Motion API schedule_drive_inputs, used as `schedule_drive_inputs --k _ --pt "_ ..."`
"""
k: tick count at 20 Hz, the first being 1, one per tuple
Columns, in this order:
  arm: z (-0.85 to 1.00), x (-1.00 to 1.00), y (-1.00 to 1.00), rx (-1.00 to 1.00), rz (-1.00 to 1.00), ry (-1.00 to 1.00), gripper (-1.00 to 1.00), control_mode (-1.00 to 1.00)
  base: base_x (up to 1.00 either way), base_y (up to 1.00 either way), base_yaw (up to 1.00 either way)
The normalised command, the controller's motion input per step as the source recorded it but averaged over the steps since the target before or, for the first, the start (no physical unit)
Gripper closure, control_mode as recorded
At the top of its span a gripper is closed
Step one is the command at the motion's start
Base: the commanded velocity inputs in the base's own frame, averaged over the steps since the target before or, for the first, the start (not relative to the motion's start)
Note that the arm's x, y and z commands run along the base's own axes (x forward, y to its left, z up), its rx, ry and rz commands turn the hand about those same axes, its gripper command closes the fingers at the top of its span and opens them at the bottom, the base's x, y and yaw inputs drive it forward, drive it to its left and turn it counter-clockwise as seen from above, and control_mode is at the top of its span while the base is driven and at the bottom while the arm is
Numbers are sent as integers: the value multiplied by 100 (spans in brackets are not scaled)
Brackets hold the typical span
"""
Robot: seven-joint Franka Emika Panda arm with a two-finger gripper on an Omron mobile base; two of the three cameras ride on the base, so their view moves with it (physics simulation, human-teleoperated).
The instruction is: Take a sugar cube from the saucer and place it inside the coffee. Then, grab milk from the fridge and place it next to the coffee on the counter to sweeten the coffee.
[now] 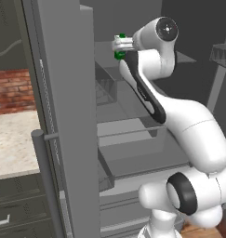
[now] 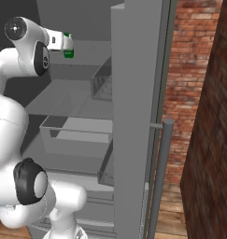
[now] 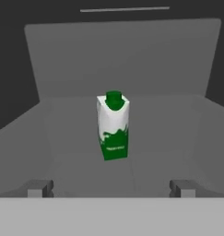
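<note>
The milk (image 3: pixel 113 126), a green-and-white carton with a green cap, stands upright in the middle of an upper grey shelf inside the open fridge (image 1: pixel 133 139). It also shows as green patches beside my hand (image 1: pixel 119 54) and just past it (image 2: pixel 68 47). My gripper (image 3: pixel 111 189) is open. It points straight at the carton from a short way off, and its fingertips (image 3: pixel 39 188) stand wide apart with nothing between them. The sugar cube, the saucer and the coffee are out of view.
The fridge door (image 1: pixel 68 116) stands open at my left, with a vertical bar handle (image 1: pixel 40 176). The beige counter (image 1: pixel 12 139) over dark drawers (image 1: pixel 12 204) lies beyond it. Lower shelves and a drawer bin (image 2: pixel 73 135) sit under the arm. A brick wall (image 2: pixel 185 70) is at the right.
</note>
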Motion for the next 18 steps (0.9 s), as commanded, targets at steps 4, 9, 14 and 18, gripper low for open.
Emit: schedule_drive_inputs --k 4,9,14,18 --pt "-5 44 0 0 2 0 -100 -100 0 0 0" --pt "-2 33 0 2 5 0 -100 -100 0 0 0" --pt "0 32 0 1 5 0 -100 -100 0 0 0" --pt "0 32 0 0 2 0 -100 -100 0 0 0"
